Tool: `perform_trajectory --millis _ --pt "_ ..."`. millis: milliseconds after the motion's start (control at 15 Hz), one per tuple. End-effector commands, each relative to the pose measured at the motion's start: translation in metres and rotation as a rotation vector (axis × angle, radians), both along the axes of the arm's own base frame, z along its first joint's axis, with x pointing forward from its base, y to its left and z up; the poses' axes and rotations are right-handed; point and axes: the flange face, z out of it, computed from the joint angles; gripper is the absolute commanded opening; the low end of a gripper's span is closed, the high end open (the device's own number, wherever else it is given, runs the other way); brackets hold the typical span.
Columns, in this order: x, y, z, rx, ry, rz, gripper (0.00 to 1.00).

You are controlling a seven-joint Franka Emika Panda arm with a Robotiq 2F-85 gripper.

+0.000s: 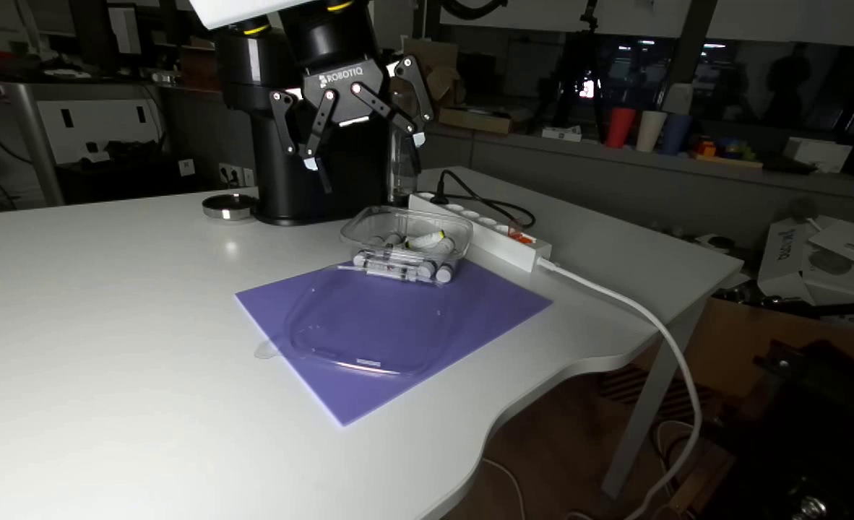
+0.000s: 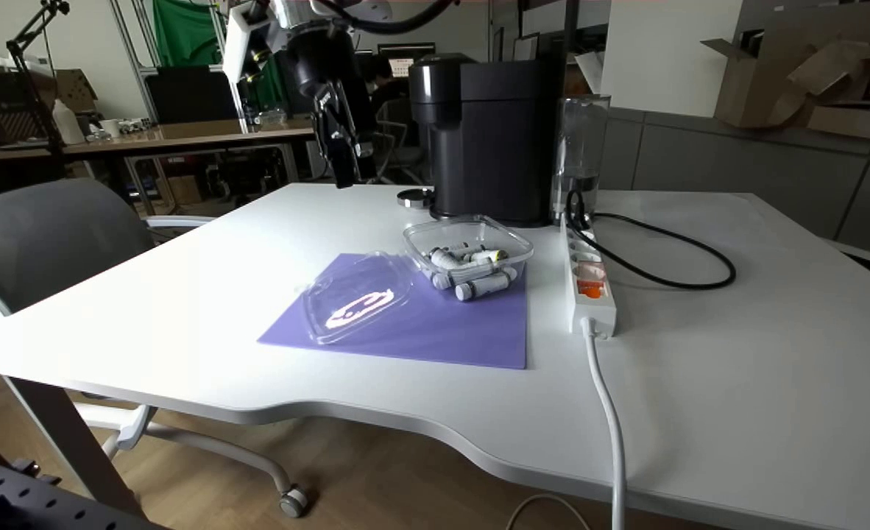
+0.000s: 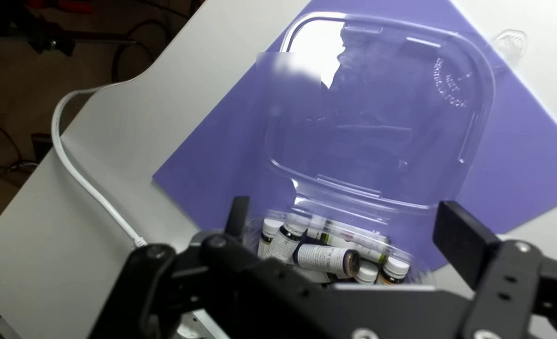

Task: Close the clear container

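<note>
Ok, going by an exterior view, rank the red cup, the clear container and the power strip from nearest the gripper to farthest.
In an exterior view, from the gripper:
1. Clear container: lower down, slightly right.
2. Power strip: to the container's right.
3. Red cup: far right, well behind the strip.

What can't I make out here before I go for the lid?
Clear lid, wrist view: one corner washed out by white glare and blurred.
Vial labels in the clear container, both exterior views: print too small to read.
Container's near side, wrist view: hidden behind the pincer.
Lid-to-container contact, wrist view: see-through edges run together; touching or apart unclear.
Robot arm, both exterior views: cut off by the top edge.
</note>
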Motion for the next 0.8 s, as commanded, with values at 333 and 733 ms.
perform_trajectory --millis 333,733 --pt "0.026 0.012 -0.036 -0.044 0.076 0.066 1.00" --pt "0.055 0.028 -0.063 -0.104 0.062 0.122 1.00"
